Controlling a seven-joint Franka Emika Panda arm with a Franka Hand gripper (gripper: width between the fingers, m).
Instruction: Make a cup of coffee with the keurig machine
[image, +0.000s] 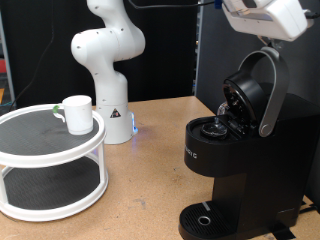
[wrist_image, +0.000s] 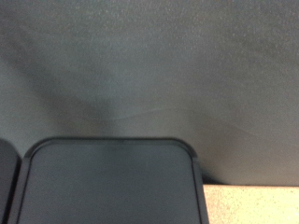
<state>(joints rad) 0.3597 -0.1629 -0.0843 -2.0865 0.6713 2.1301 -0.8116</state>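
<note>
The keurig machine (image: 228, 165) stands at the exterior view's right, black, with its lid (image: 250, 95) swung up and open on the silver-grey handle (image: 272, 95). The pod chamber (image: 214, 128) is exposed; I cannot tell what is in it. The drip tray (image: 205, 220) at its base is bare. The cup (image: 77, 113), a white mug, sits on the top tier of a white round stand at the left. My gripper's hand (image: 262, 18) is at the top right corner, above the raised lid; its fingers do not show in the wrist view.
The white two-tier round stand (image: 50, 185) fills the lower left. The arm's white base (image: 108, 100) stands behind it on the wooden table (image: 155, 200). The wrist view shows a dark backdrop and a black rounded panel (wrist_image: 107, 182).
</note>
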